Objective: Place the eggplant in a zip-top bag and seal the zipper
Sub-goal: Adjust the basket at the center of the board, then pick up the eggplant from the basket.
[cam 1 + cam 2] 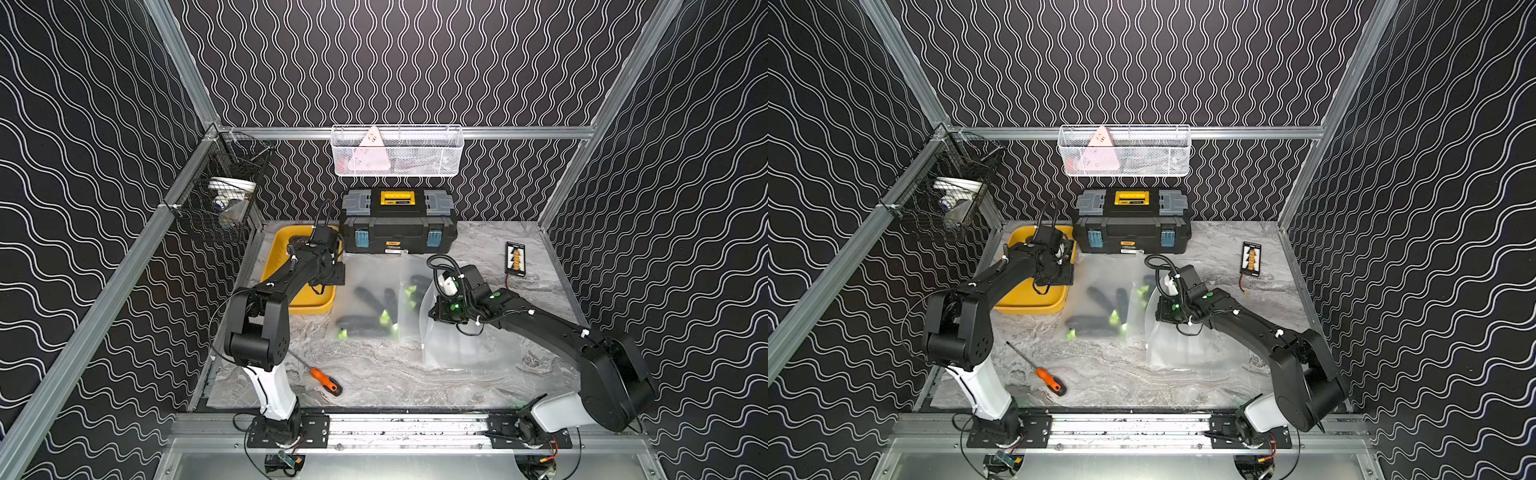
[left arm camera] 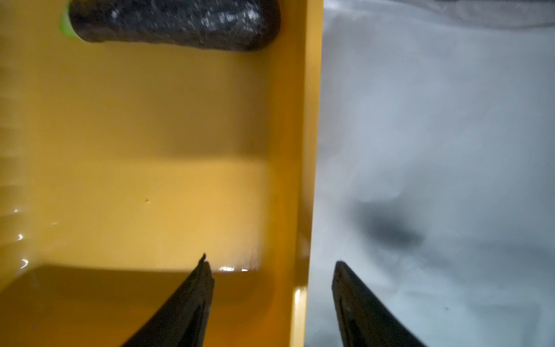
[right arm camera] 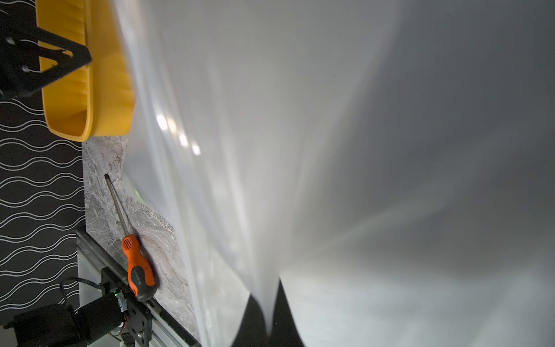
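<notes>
We are pinching the bag [image 3: 300, 150] with right fingers [image 3: 289, 326] to lift its mouth open; left fingers [image 2: 186, 309], wide, are hovering over the back-left corner tray [image 2: 310, 150], where the eggplant [image 2: 174, 24] is lying.

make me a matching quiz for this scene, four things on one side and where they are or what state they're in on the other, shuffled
1 screwdriver
2 toolbox
3 right gripper
4 left gripper

a open, above the yellow tray's edge
b lying on the table near the left arm's base
c shut on the zip-top bag
d at the back, under the white basket

Pairs: 1-b, 2-d, 3-c, 4-a
</notes>
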{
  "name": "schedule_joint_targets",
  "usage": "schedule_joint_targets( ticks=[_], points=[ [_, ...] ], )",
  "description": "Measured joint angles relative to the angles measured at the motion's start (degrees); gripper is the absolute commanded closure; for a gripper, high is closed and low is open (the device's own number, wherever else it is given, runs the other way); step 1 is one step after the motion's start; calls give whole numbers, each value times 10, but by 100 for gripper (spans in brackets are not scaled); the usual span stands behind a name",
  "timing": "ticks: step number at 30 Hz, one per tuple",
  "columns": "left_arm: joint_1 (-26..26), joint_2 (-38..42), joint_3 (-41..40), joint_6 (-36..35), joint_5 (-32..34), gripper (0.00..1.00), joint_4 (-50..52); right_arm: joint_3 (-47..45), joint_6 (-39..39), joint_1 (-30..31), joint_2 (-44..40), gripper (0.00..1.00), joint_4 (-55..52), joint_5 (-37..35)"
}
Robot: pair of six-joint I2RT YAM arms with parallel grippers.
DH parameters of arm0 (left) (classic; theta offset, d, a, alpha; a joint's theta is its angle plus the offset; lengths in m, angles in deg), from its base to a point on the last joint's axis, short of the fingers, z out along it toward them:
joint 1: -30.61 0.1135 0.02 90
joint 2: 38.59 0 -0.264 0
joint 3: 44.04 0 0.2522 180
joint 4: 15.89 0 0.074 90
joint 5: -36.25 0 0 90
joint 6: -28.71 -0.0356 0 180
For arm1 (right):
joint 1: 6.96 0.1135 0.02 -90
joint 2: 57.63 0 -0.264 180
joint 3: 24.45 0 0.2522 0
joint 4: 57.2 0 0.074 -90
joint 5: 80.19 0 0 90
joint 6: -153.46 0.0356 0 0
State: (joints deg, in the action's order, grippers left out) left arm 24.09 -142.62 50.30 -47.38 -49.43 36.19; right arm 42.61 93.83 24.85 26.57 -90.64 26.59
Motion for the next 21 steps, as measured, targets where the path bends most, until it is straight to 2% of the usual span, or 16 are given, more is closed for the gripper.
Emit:
schedule_joint_targets(
  ticks=[3,7,14,21],
  points=[
    [4,-9,37,41,16,24,0,6,-8,0,1,97,-2,-6],
    [35,-50,79,130,25,23,-9,10,-9,0,10,97,-2,-9],
    [49,-120,107,317,36,22,-54,16,-10,0,26,96,-2,-10],
    [66,-184,132,435,38,21,-97,16,-10,0,28,96,-2,-10]
  ],
)
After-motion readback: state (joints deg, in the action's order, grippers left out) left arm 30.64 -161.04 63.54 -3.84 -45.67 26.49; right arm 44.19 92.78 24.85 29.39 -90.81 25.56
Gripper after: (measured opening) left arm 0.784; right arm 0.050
